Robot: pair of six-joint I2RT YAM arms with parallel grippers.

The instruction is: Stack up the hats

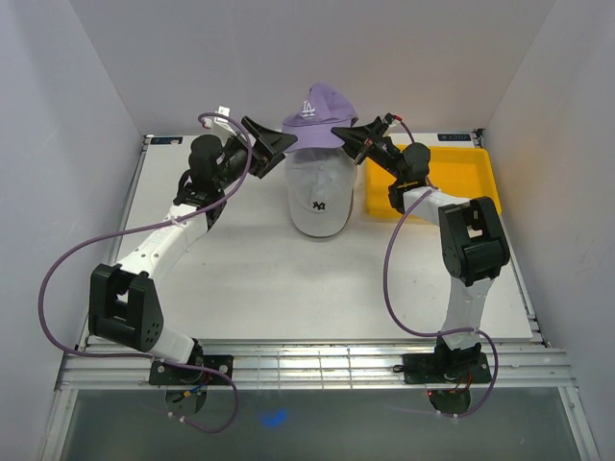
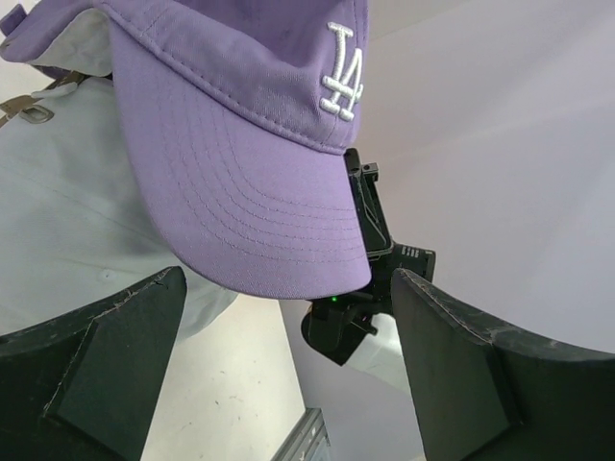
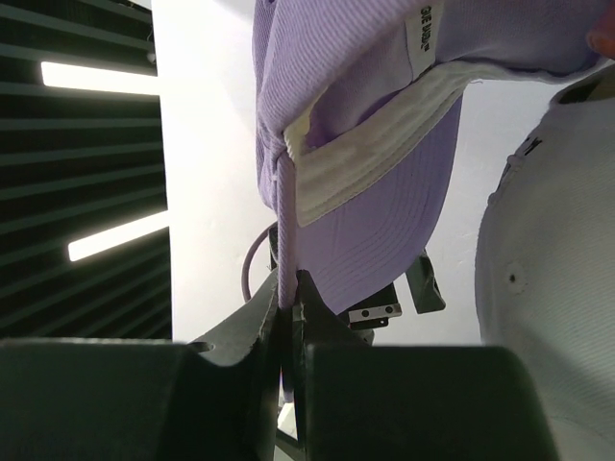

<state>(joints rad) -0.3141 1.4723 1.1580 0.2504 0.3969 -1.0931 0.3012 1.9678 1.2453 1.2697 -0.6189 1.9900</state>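
Note:
A purple cap (image 1: 320,113) with a white front logo hangs in the air above a white cap (image 1: 320,197) that lies on the table with its brim toward me. My right gripper (image 1: 344,134) is shut on the purple cap's side rim; in the right wrist view the fingers (image 3: 259,327) pinch the rim of the purple cap (image 3: 365,144). My left gripper (image 1: 279,149) is open at the cap's left side. In the left wrist view the purple brim (image 2: 259,192) hangs above the wide-open left gripper (image 2: 288,288), not touched. No pink or black cap shows.
A flat yellow tray (image 1: 466,171) lies at the back right, beside the right arm. White walls close in the back and sides. The white cap also shows in the left wrist view (image 2: 67,211) and the right wrist view (image 3: 557,269).

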